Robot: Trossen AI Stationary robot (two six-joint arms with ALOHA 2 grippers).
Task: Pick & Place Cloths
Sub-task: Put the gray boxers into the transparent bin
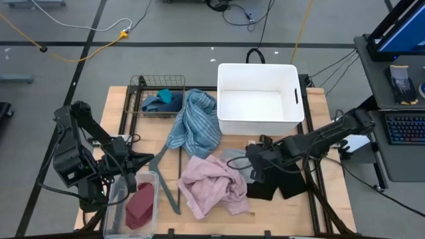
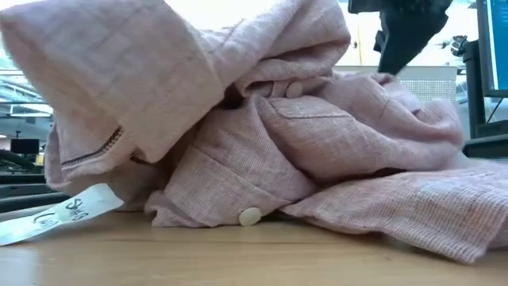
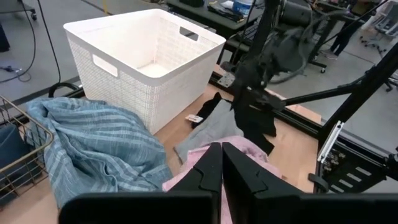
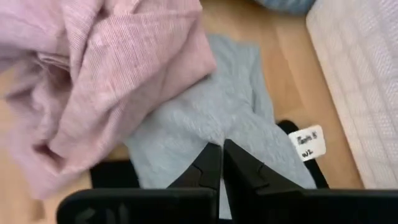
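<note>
- The right gripper hangs over the middle of the surface, its fingers pressed together. The grey cloth is directly beneath, though whether any fabric is caught I cannot tell.
- That grey cloth lies half under the pink cloth and over the black shorts, so a pull may drag its neighbours.
- The left gripper waits near the surface's left side beside a clear bin holding the maroon cloth; its fingers are closed on nothing.
- The blue-striped towel lies beside the wire basket, where teal and navy pieces sit.
- The white tub stands empty just behind the right gripper, with open room above its rim, a short, unobstructed path for a drop.
</note>
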